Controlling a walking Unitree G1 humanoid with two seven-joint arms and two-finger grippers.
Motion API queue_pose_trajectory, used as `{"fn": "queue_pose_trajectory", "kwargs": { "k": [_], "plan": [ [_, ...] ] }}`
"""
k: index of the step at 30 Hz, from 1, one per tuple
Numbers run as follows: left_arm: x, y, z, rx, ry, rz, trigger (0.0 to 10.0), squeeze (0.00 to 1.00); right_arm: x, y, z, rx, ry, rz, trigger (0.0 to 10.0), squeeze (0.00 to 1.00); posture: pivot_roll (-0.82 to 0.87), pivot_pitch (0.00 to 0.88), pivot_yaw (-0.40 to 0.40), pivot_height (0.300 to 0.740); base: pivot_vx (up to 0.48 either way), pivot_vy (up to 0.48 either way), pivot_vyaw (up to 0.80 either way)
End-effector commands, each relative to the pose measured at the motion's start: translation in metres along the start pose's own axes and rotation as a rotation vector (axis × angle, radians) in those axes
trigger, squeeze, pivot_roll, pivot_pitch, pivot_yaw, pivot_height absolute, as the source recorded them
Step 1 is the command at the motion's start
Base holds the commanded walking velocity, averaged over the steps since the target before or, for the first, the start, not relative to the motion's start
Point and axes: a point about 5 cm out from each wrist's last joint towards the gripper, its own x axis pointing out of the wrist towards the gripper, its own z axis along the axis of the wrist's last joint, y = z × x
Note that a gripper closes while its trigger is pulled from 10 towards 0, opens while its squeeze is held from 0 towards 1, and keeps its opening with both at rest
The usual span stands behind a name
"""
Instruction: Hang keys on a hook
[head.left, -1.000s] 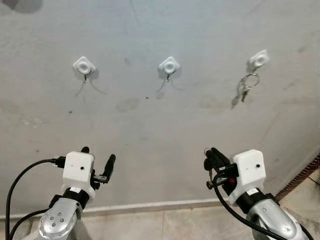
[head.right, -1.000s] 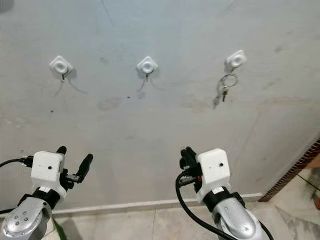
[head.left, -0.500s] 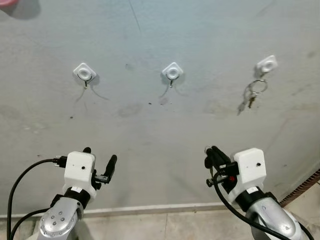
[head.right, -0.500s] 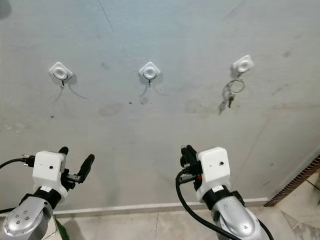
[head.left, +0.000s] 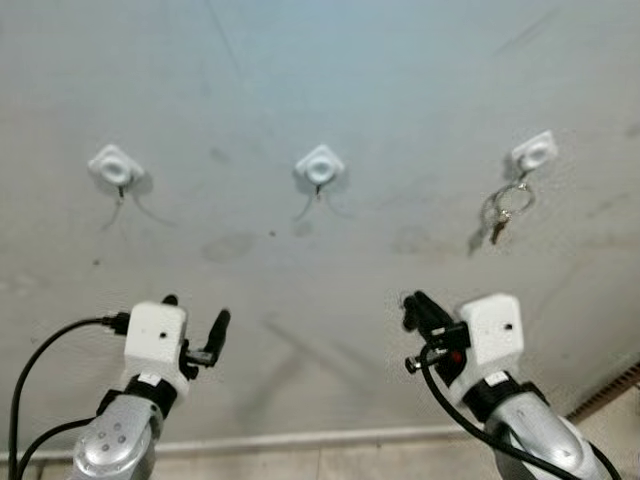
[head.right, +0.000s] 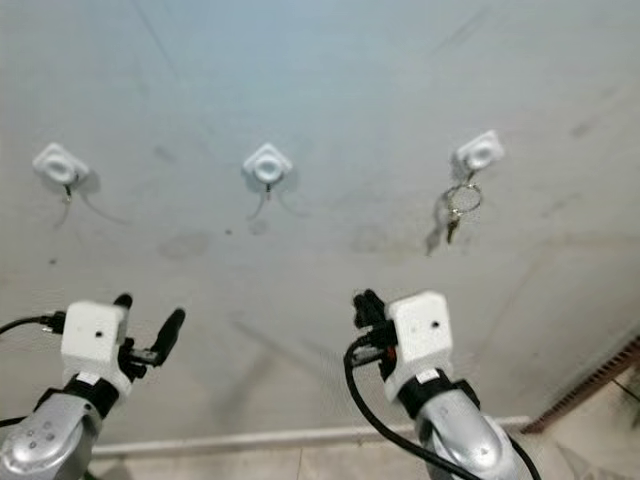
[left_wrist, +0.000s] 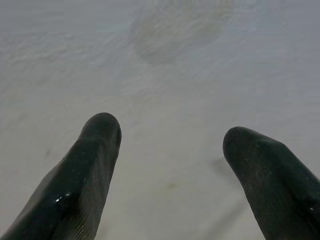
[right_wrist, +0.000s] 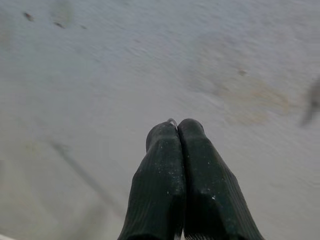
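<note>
Where the grey wall (head.left: 330, 60) carries its row of three white hooks, the keys (head.left: 503, 208) hang off the right hook (head.left: 532, 152): a thin metal ring with a couple of small keys dangling below it, slightly tilted, throwing a dark shadow to their left on the plaster. The middle hook (head.left: 320, 167) and left hook (head.left: 112, 164) carry nothing except their own little metal prongs and shadows. Everything's a bit soft and blurry, so I can't count the keys exactly.

Both arms are held up low in front of the wall, well below the hooks. The left gripper (head.left: 194, 323) has its two fingers spread apart with nothing between them. The right gripper (head.left: 415, 307) has its fingers pressed together.

The wrist views add a bit here. The left wrist view confirms the wide gap, with bare stained wall between the two fingers (left_wrist: 90, 170). The right wrist view shows the fingers (right_wrist: 162, 185) tight side by side, with a tiny pale sliver at the tips that's too small to identify. A pale skirting strip (head.left: 330, 438) runs along the bottom of the wall.
</note>
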Motion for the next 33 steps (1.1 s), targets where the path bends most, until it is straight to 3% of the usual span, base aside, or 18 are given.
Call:
{"fn": "queue_pose_trajectory", "kwargs": {
  "k": [1, 6, 11, 15, 21, 33],
  "plan": [
    [-0.002, 0.004, -0.003, 0.011, 0.019, 0.028, 10.0, 0.00, 0.001, 0.001, 0.006, -0.007, -0.029, 0.025, 10.0, 0.00, 0.06, 0.020, 0.038, 0.740, 0.000, 0.000, 0.00],
    [-0.003, 0.005, -0.004, 0.014, 0.022, 0.034, 10.0, 0.00, 0.006, 0.003, 0.011, 0.003, -0.046, 0.081, 10.0, 0.00, 0.06, 0.020, 0.041, 0.740, 0.000, 0.000, 0.00],
    [-0.002, 0.004, -0.003, 0.029, 0.017, 0.023, 10.0, 0.00, 0.010, 0.015, 0.016, 0.041, -0.031, 0.323, 10.0, 0.00, 0.06, 0.013, 0.043, 0.740, 0.000, 0.000, 0.00],
    [-0.002, 0.003, -0.004, 0.030, 0.019, 0.020, 10.0, 0.00, 0.015, 0.012, 0.024, 0.106, -0.043, 0.401, 10.0, 0.00, 0.06, 0.009, 0.042, 0.740, 0.000, 0.000, 0.00],
    [-0.001, 0.002, -0.005, 0.030, 0.016, 0.017, 10.0, 0.00, 0.023, 0.021, 0.040, 0.111, -0.073, 0.559, 10.0, 0.00, 0.07, 0.002, 0.039, 0.740, 0.000, 0.000, 0.00],
    [-0.001, 0.000, -0.005, 0.027, 0.013, 0.015, 10.0, 0.00, 0.029, 0.037, 0.066, 0.250, -0.140, 0.709, 10.0, 0.00, 0.08, 0.000, 0.032, 0.740, 0.000, 0.000, 0.00]
  ]
}}
